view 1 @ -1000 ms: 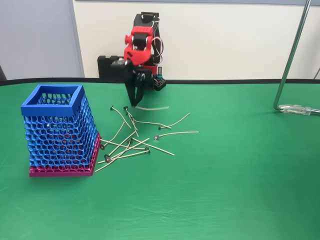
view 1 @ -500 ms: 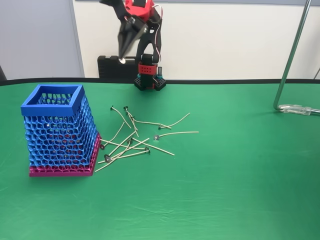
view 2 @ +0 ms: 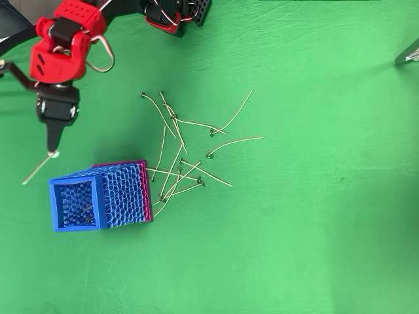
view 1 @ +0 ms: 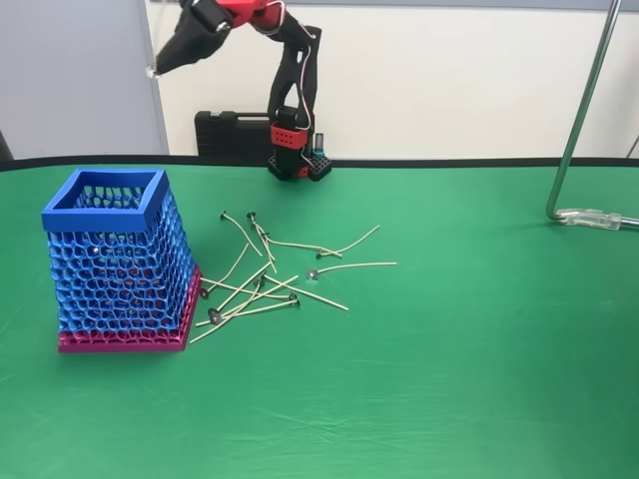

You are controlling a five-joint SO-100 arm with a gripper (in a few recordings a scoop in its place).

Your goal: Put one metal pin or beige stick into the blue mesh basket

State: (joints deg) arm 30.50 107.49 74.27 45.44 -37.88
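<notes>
Your tool point(view 2: 51, 149) is closed on 1 beige stick point(view 2: 36, 167), pinching it at the end with the small metal disc. In the overhead view the stick runs from the fingertips down and to the left, its free end hanging clear above the green bench point(view 2: 314, 216). In the fixed view the tool point(view 1: 156, 70) sits high in the upper left, pointing down-left, with a pale spot at its tip; the stick's length cannot be made out there.

The blue mesh basket point(view 1: 112, 261) stands upright on its magenta base at the left of the bench. In the overhead view the tool tip lies just above the basket's rim point(view 2: 77, 182) in the picture, beside the opening and not over it. You can see 1 thin stick-like piece inside the basket through the opening.

The remaining sticks point(view 1: 265, 274) lie in a loose crossed pile on the bench just right of the basket, some ends touching its base.

Compared with 0.5 s ago, the arm point(view 1: 290, 70) has swung the tool leftward in the fixed view, from above its own base point(view 1: 297, 158) to near the basket's side of the bench. The pile and the basket have not shifted.
</notes>
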